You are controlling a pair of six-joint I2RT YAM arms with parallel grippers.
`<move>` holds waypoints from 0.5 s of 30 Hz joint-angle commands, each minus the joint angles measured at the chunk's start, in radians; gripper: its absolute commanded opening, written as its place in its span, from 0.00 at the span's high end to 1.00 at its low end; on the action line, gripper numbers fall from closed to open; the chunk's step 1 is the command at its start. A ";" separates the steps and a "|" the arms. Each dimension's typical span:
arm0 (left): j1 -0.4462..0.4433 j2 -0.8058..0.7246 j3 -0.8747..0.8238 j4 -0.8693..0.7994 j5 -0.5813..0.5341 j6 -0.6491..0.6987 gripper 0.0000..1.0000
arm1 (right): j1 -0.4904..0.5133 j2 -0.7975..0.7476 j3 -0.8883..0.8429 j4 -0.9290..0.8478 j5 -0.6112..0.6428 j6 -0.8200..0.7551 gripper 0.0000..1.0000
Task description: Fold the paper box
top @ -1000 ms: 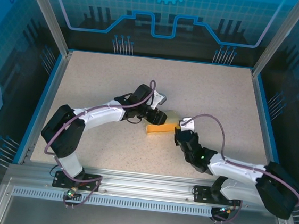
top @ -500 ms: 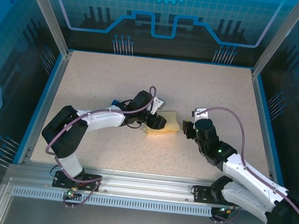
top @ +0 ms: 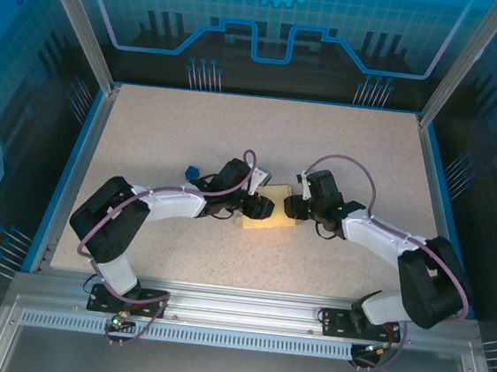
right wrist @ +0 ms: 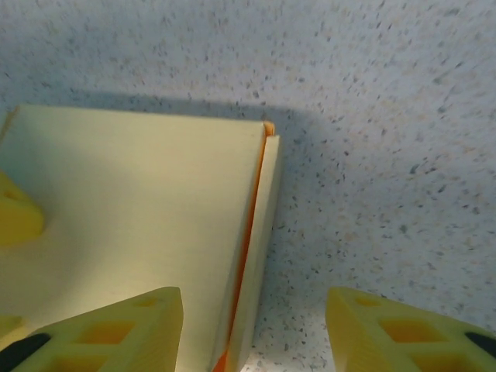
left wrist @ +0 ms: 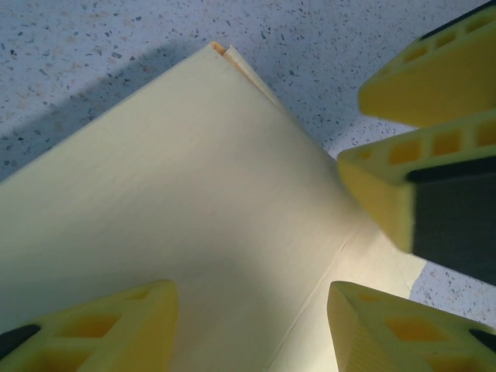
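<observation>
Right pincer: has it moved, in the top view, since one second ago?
Yes. The right pincer has swung away from the near edge of the table, toward the far side, and now faces the paper box from its right end.

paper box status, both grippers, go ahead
Left gripper open over paper box. Right gripper open at its right end. Box lying on table, nothing blocking.

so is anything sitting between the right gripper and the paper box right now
Nothing visible does. The right gripper is right at the paper box, jaws open, and the box's right edge lines up between its fingers over bare table. The left gripper is at the box's opposite side, out of the way.
</observation>
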State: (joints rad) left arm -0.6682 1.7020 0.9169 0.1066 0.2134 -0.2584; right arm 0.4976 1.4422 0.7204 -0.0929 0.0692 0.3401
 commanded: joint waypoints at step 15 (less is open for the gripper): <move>0.022 -0.106 -0.029 0.045 -0.160 0.018 0.39 | -0.026 0.040 0.055 -0.031 -0.046 -0.036 0.49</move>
State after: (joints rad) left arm -0.6628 1.6234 0.8742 0.1329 0.1036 -0.2596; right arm 0.4877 1.5135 0.7418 -0.0647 0.0402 0.3355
